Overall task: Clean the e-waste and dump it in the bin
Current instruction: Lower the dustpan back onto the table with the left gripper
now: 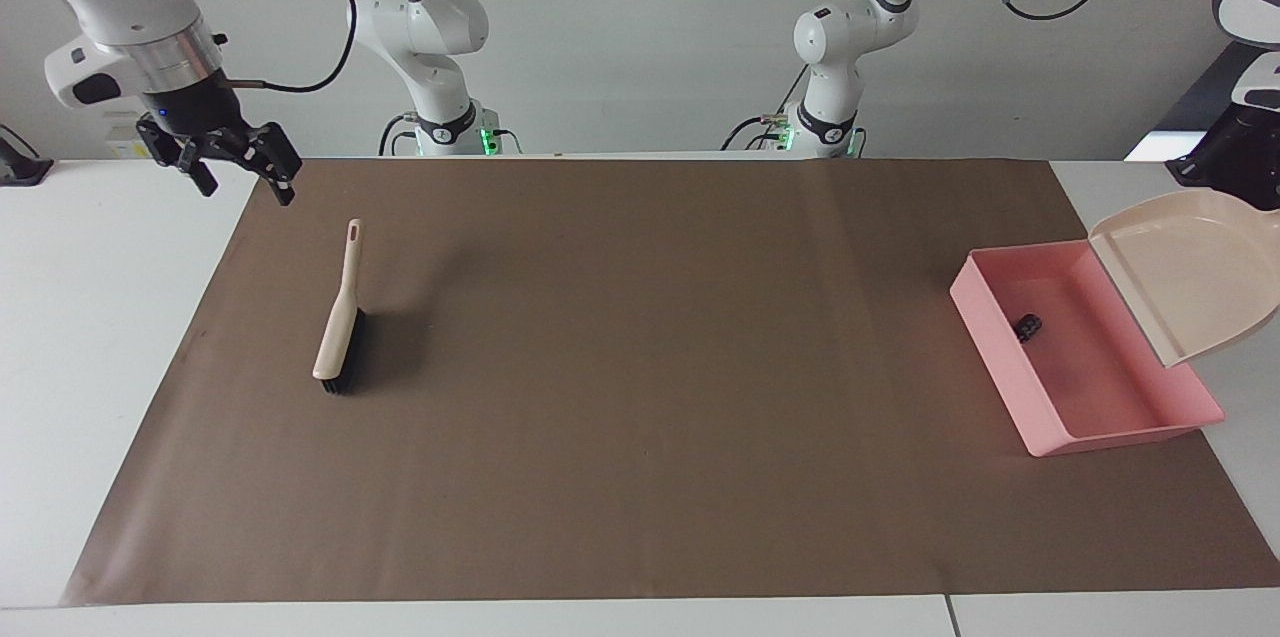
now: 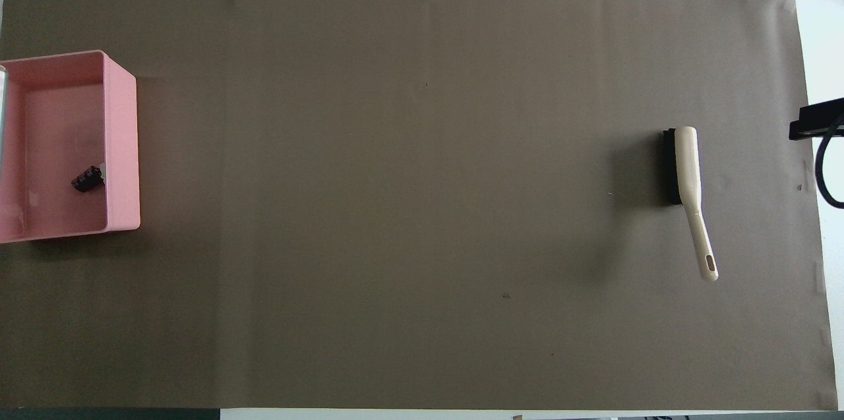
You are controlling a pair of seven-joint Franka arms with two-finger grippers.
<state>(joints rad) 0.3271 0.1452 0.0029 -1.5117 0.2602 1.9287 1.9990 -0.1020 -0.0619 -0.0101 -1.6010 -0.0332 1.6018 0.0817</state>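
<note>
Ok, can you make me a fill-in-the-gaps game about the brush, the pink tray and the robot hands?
1. The brush lies on the brown ____.
2. The small black part sits inside the ____ bin.
3. The beige dustpan is tilted over the bin, in the ____ gripper.
4. The right gripper holds ____; its fingers are open.

Missing words: paper; pink; left; nothing
</note>
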